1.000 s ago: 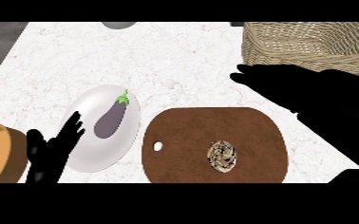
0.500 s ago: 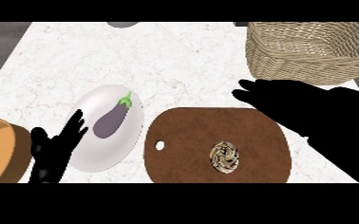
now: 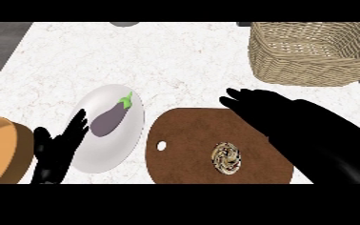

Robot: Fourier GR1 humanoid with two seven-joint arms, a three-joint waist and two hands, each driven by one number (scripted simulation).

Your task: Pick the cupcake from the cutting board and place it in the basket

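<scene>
One cupcake (image 3: 227,157) sits low on the one brown cutting board (image 3: 190,143); one basket (image 3: 306,52) upper right – right hand (image 3: 281,114) fingers apart above the board, left hand (image 3: 60,148) open lower left, white marble counter (image 3: 162,62).

Single head view, looking steeply down on the marbled white surface (image 3: 175,62) from close above. The near edge lies at the bottom of the view, where both hands enter; the far edge runs along the top. The basket (image 3: 306,52) occupies the upper right, the cutting board (image 3: 190,148) the lower centre, and the plate (image 3: 105,148) the lower left. No second view is given.
</scene>
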